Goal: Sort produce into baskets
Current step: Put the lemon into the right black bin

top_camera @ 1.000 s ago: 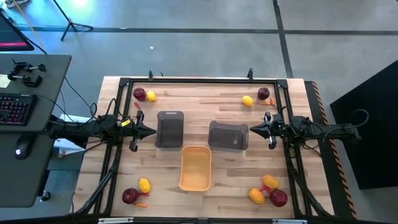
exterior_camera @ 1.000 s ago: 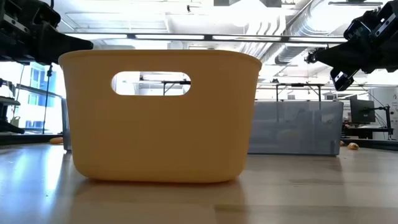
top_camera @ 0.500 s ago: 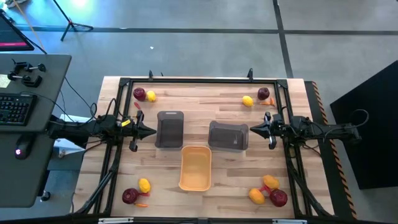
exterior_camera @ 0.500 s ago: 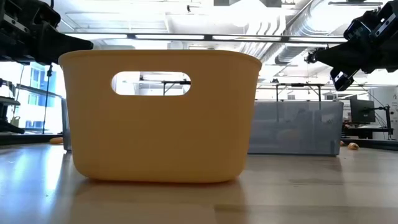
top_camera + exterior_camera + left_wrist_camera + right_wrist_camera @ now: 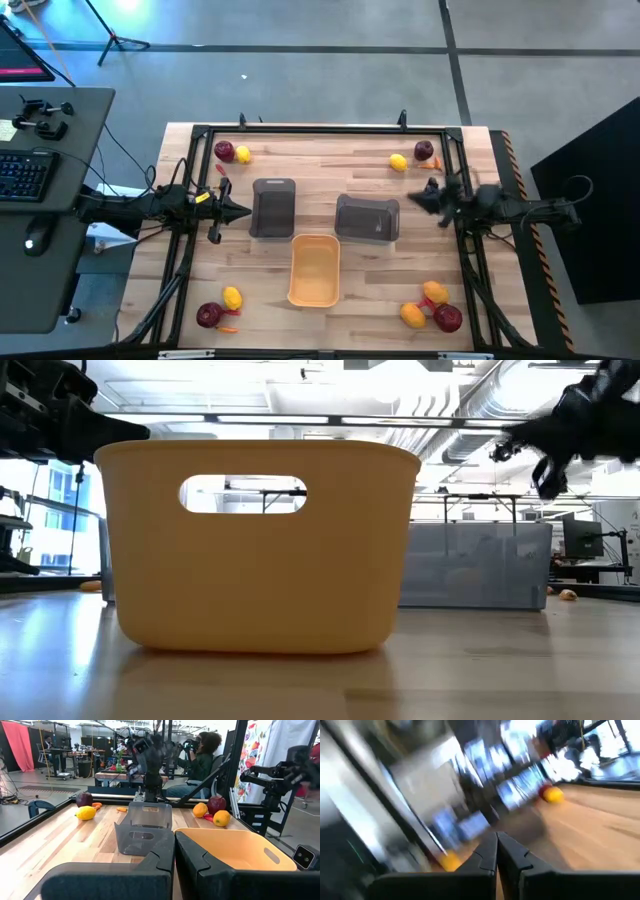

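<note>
While both arms are held above the wooden table [image 5: 330, 150], nothing is gripped by either one. The left pincer [image 5: 240, 211] is seen at the left edge of the table, just left of the left grey basket [image 5: 273, 208], with its fingers [image 5: 160, 857] pressed together and empty. The right pincer [image 5: 421, 197] is found at the right side, just right of the right grey basket [image 5: 367, 218]; its fingers [image 5: 487, 852] are likewise pressed together on nothing, and it is blurred in the high and low views.

The yellow-orange basket [image 5: 314, 269] is placed nearer than the two grey ones, between them and touching or almost touching both. In the low view it [image 5: 258, 545] fills the middle of the picture, with a grey basket [image 5: 475, 565] seen behind it on the right.

The produce is laid out in four groups near the table's corners, well apart from the baskets. At the far left a dark red fruit [image 5: 224, 151] is set beside a yellow one [image 5: 243, 155]. At the far right a yellow fruit [image 5: 398, 162] lies beside a dark red one [image 5: 424, 150]. At the near left a dark red piece [image 5: 208, 315], a yellow piece [image 5: 232, 298] and a thin orange-red carrot [image 5: 228, 328] are gathered. At the near right two orange pieces [image 5: 434, 292] [image 5: 412, 315] and a dark red one [image 5: 447, 318] are clustered.
</note>
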